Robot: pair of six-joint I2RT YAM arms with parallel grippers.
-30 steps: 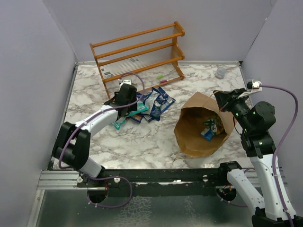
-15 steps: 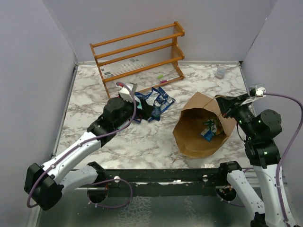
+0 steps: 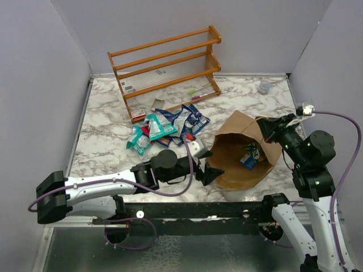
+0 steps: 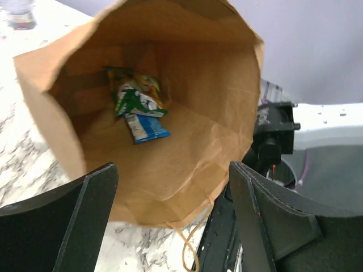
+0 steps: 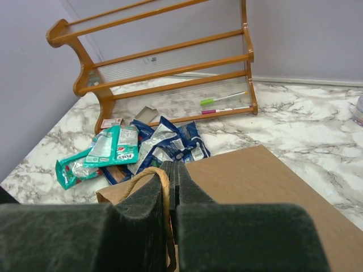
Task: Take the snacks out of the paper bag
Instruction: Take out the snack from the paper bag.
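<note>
**Item: paper bag on its side, mouth toward the left arm, packets remaining inside**

Location. The paper bag lies on the marble table with its open mouth facing the left gripper. The last snacks in the bag sit deep against its far end. The snacks already out lie in a loose pile, well apart from the bag.

Jaws. The left gripper's jaws are spread wide with nothing between them, just outside the mouth. The right gripper is pinched closed on the bag's cord handle, holding the mouth up.

Key relation. The packets lie straight ahead of the left jaws, down the bag's length. The blue-and-white packet's long axis points roughly toward the mouth, slightly skewed. The left arm is the nearer one and is lined up to enter.

Not determinable. The packets overlap, so their count is unclear. A yellow-green packet is half hidden behind the others. The right wrist view shows none of the interior.
</note>
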